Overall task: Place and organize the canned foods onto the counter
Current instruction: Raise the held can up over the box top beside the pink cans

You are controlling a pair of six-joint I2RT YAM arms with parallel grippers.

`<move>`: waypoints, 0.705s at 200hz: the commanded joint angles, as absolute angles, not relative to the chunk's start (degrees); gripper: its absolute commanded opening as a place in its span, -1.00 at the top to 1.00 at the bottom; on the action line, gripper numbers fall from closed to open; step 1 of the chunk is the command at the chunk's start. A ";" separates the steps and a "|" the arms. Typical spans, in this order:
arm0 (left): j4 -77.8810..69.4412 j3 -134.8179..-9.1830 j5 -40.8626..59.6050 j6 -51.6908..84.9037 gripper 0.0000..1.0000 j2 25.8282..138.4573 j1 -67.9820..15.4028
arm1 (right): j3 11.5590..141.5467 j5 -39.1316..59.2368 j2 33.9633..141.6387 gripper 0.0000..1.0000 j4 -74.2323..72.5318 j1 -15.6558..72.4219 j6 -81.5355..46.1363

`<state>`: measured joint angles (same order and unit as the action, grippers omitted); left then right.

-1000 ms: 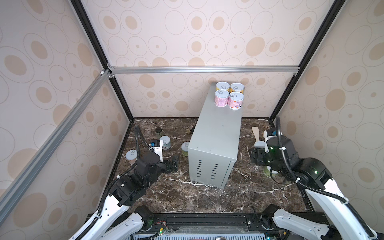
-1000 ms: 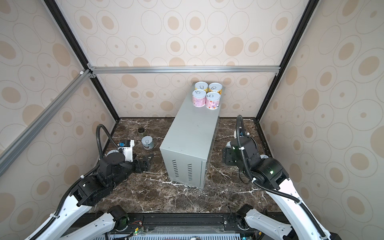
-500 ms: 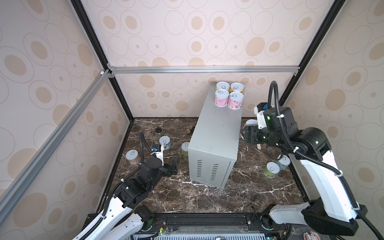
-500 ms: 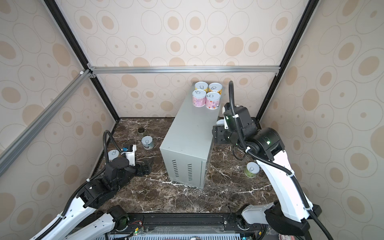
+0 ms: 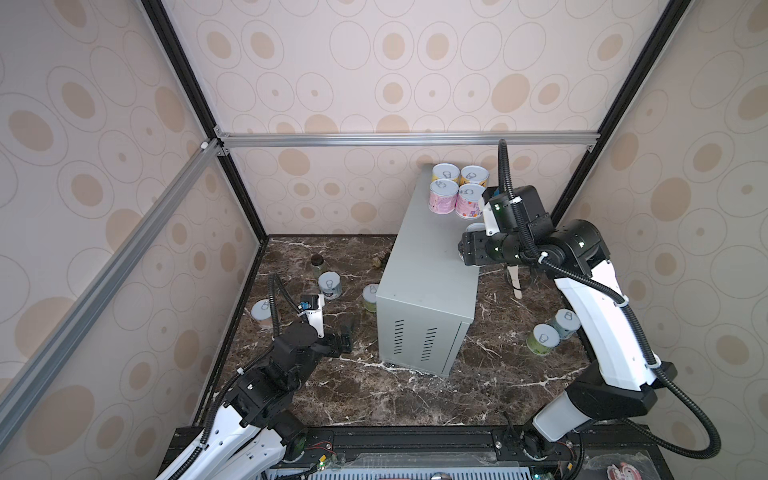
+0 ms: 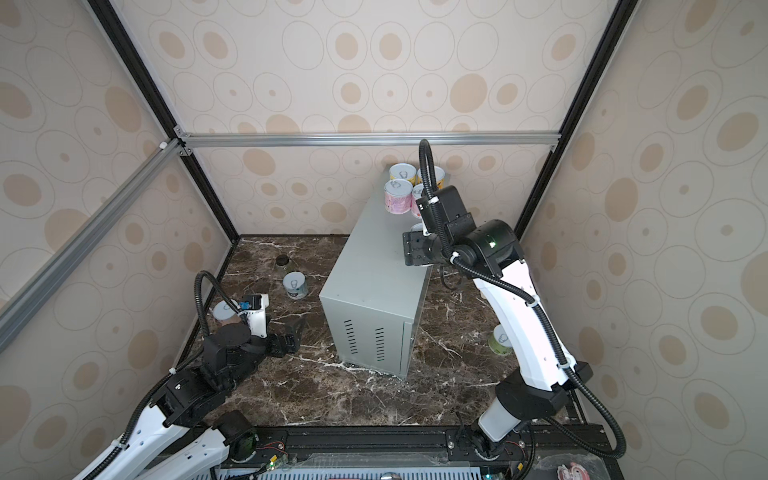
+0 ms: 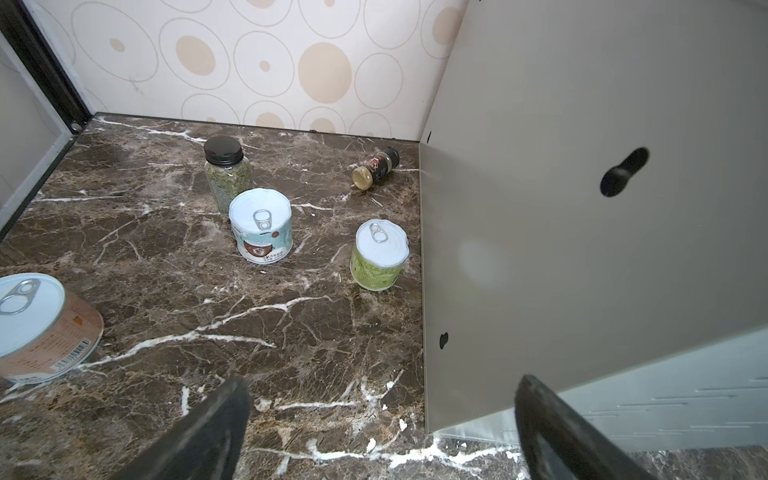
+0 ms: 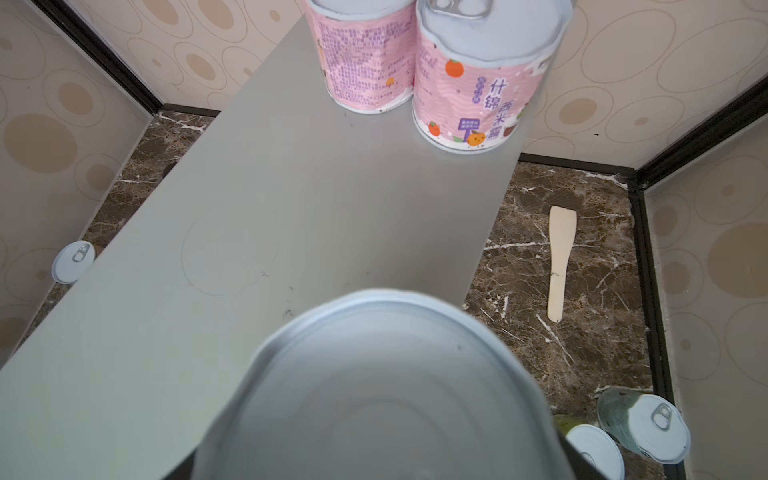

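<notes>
Right wrist view: right gripper (image 5: 473, 236), clamping 1 can (image 8: 382, 386), has risen over the counter (image 8: 291, 208); left gripper (image 7: 382, 382) wide open.

left arm (image 5: 232, 440) and right arm (image 5: 598, 316): white link shells, black joint housings, ribbed black cable conduit (image 5: 505, 174) off each wrist, green LED (image 6: 493, 244) on right, left gripper (image 7: 382, 382) fingers (image 7: 208, 432) black.

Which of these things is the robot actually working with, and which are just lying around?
Part of the job: grey counter; four cans on it; the held can; three loose cans to its left; two loose cans to its right.
Just lying about: black-lidded herb jar; tipped-over spice bottle; wooden spatula.
</notes>
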<state>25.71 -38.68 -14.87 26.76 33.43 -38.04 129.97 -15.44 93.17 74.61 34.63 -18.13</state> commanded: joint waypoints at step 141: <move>23.86 -38.23 -14.23 25.66 -0.98 31.73 -38.15 | 141.95 -14.32 105.06 -0.10 73.04 28.96 -18.64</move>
<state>24.47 -37.95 -14.37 26.52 31.64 -38.04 139.28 -14.81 104.14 74.96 29.52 -18.15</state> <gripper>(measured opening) 0.991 0.763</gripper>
